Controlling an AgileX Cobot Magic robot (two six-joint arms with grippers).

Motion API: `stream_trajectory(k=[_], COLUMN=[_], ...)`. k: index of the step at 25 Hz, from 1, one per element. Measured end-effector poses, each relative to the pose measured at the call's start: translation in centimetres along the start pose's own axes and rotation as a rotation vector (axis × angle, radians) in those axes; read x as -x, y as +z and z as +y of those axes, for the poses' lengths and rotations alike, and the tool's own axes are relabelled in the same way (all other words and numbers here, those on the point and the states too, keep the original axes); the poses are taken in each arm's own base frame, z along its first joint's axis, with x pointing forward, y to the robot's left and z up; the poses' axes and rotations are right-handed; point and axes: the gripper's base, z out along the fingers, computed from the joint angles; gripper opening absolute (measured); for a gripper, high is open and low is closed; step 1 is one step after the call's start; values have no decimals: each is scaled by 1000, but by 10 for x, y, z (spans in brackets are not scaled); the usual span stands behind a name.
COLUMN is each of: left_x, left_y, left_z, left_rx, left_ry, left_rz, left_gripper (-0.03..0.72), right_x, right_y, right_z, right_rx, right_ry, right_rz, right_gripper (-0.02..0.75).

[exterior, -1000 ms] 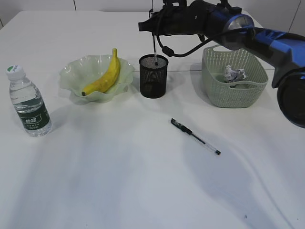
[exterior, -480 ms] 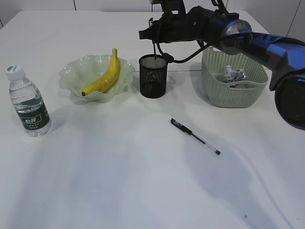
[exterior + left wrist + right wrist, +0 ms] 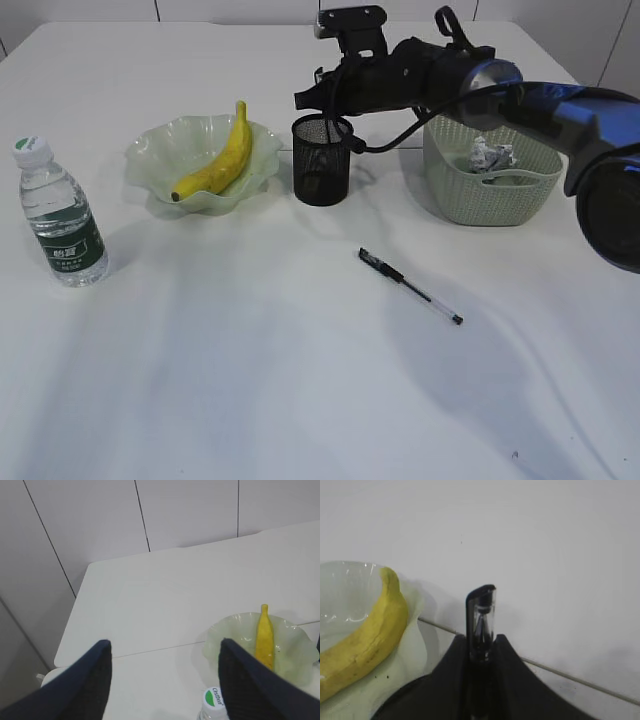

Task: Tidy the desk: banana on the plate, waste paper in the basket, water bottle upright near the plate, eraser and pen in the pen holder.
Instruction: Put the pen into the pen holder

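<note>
The right gripper [image 3: 322,100] has come down over the last second and now sits just above the rim of the black mesh cylinder pen holder [image 3: 321,165]. Its fingers [image 3: 512,680] are closed tight on a clear-barrelled pen with a black clip [image 3: 481,615], held upright. The lower end of this pen seems to reach into the holder, though the exterior view does not show it clearly. This pen looks close to release.

A second, black-capped pen [image 3: 410,286] lies flat on the white bench [image 3: 250,380], in front of the holder and to its right. I judge it is the job left over. No eraser shows anywhere; whether it is inside the holder I cannot tell.

Left of the holder, the pale green ruffled glass plate [image 3: 160,150] carries the yellow banana [image 3: 222,160]. Right of the holder, the sage-green perforated plastic basket [image 3: 490,195] holds a ball of crumpled white paper [image 3: 492,155]. The clear water bottle with a green label [image 3: 60,215] stands upright, far left of the holder beyond the plate.

The left gripper [image 3: 162,680] hangs with its fingers [image 3: 85,690] spread wide, holding nothing.
</note>
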Motion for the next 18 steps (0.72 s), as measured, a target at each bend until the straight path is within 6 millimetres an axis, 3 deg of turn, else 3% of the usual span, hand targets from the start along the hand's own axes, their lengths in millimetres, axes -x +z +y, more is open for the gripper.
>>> stream_trajectory(k=[18], left_x=[-5], left_y=[10], left_z=[-1], left_rx=[-3], left_ry=[1], left_rz=[33], left_gripper=[475], right_x=[2], right_y=[0], right_z=[0], right_rx=[-4], right_ry=[36], right_rz=[-43], right_gripper=[90])
